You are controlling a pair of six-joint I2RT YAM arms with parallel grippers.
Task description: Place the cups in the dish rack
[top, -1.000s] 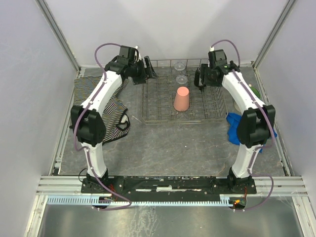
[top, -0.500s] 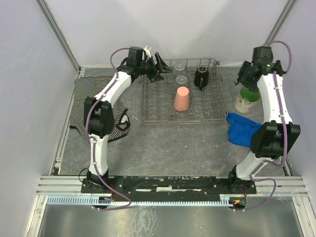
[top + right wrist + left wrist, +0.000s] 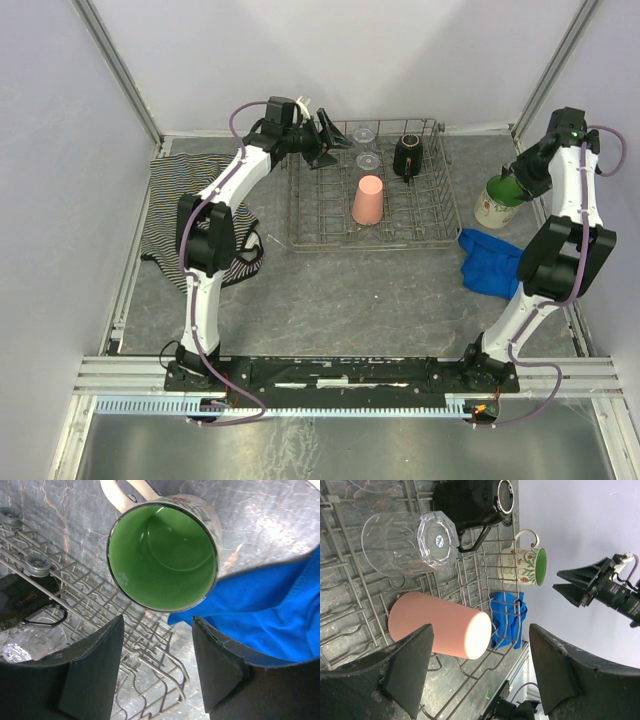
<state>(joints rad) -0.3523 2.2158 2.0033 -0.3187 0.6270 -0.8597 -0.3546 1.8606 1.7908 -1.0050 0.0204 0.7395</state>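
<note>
Left tool [image 3: 480,630] and right tool [image 3: 157,622] agape, far outstretched.

Top view: the dish rack [image 3: 320,212] has free rows along its left half and lower edge. The pink tumbler [image 3: 367,200], clear glass [image 3: 368,160] and black mug [image 3: 408,155] block its middle and upper right. At the frame's right, the blue cloth [image 3: 490,265] lies just below the floral mug [image 3: 496,205].

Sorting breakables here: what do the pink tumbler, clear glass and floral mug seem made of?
Pink tumbler: matte, opaque, probably plastic. Clear glass: transparent with faceted base, likely glass, possibly clear plastic. Floral mug: glossy glazed green interior, painted flowers, probably ceramic.
</note>
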